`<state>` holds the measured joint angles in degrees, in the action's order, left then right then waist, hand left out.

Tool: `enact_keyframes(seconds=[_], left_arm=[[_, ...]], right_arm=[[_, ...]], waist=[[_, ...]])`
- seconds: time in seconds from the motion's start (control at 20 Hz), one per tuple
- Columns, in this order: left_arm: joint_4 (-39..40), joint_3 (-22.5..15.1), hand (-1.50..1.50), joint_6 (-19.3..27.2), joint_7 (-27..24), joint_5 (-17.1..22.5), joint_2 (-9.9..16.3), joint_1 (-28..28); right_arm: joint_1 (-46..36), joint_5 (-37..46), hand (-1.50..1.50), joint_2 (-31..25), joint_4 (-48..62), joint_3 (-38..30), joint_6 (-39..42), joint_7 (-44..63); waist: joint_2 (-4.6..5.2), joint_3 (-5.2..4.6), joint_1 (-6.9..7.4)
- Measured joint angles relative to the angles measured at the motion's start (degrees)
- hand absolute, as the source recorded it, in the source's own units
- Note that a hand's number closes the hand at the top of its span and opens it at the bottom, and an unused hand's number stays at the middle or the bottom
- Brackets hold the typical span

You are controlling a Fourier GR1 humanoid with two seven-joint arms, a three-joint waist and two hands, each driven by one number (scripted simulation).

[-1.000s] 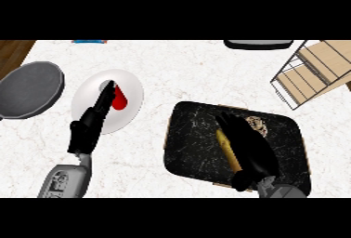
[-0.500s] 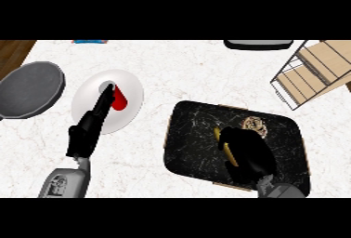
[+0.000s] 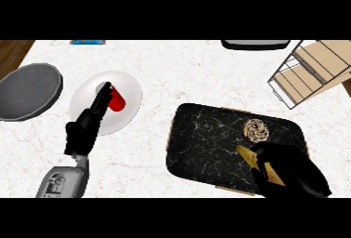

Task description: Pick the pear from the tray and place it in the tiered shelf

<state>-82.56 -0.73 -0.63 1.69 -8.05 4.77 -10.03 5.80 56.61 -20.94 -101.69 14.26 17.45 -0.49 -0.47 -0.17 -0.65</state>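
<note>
I am seeing the pear (image 3: 248, 155) as a yellow-tan shape held over the black marbled tray (image 3: 202, 139), toward its near right part, and my right hand (image 3: 288, 169) is curling around it, fingers and thumb wrapping it so that most of the fruit is hiding under the black hand. Just beyond the hand, on the tray, a round patterned brown item (image 3: 257, 129) is sitting apart from the pear; I cannot tell what it is. The tray is lying on the white marbled surface (image 3: 198, 74), with a wooden-coloured edge showing beneath its rim.

The tiered shelf (image 3: 312, 69), light wood with thin wire framing, is standing at the far right corner, well apart from the tray.

My left hand (image 3: 87, 125) is resting with fingers straight and released, extending over a white plate (image 3: 126, 93) that is carrying a small red object (image 3: 118, 102). A grey round plate (image 3: 27, 90) is lying near the left edge. A dark rounded item (image 3: 255, 44) and a small blue item (image 3: 87, 42) are showing at the far edge. I am reading no writing or labels anywhere.
</note>
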Motion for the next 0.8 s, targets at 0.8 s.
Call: enact_keyframes(seconds=[0.8], left_arm=[[-1.17, 0.43, 0.00, -0.54, 0.26, 0.15, 0.49, 0.92]], right_arm=[[13.58, -36.75, 1.50, -3.61, -15.32, -26.03, 9.77, -13.19]], waist=[[0.21, 0.13, -0.47]])
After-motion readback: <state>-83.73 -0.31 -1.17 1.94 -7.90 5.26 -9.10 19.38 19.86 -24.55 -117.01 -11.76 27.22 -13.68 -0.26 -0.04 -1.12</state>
